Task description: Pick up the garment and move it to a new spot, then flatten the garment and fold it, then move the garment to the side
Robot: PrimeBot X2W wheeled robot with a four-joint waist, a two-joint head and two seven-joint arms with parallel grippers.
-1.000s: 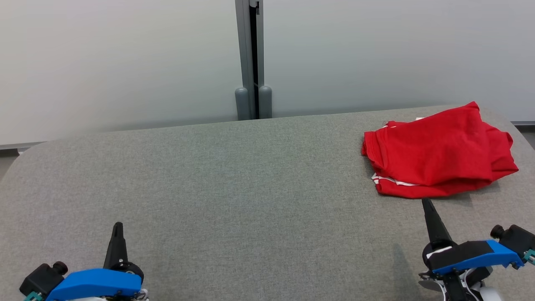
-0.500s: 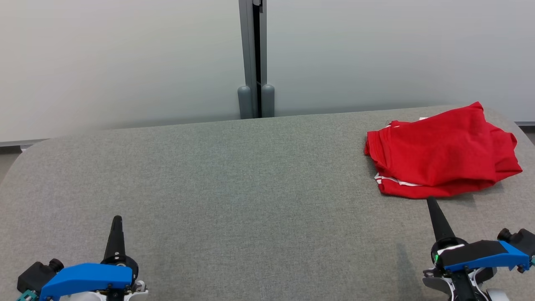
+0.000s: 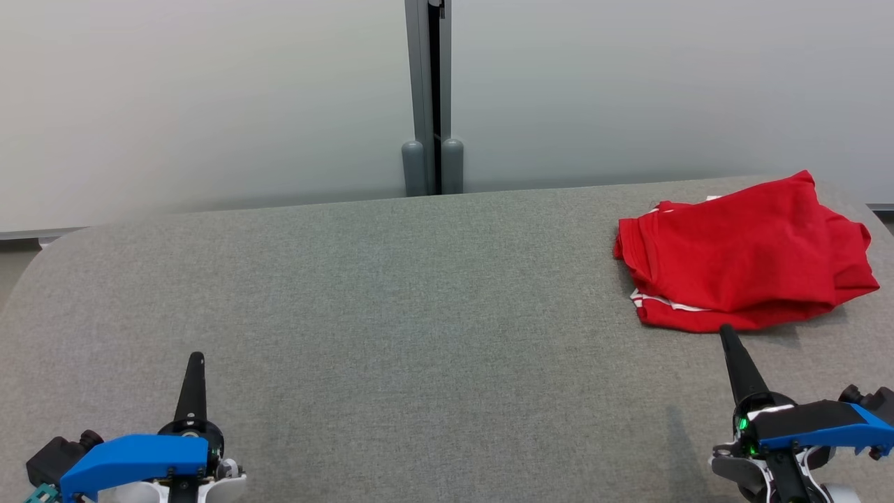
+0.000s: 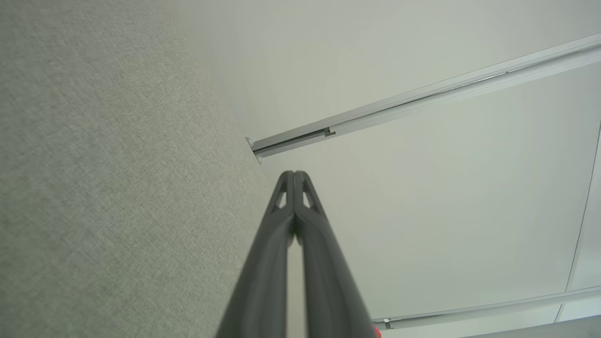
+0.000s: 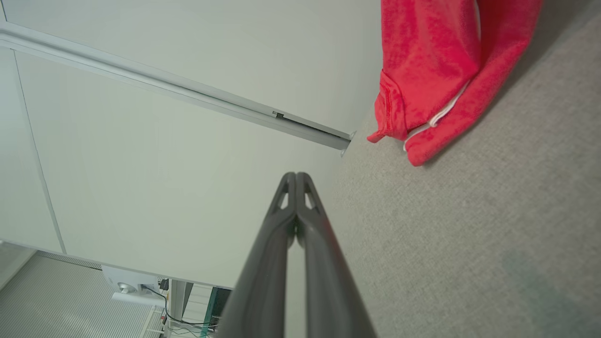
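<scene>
Your right claw is closed, its two fingers pressed together with nothing between them. Its tip points at the near hem of the red garment, close to it but not touching. Your left claw is also closed and empty, low at the near left of the grey worktop, well apart from the cloth. The garment lies on the far right part of the worktop, doubled over in layers, with a white stripe showing at its near edge. This fits a bundle waiting to be lifted, and equally a folded piece already put aside. I judge you should read the layers first, and not let the right tip catch the hem whenever that arm moves.
</scene>
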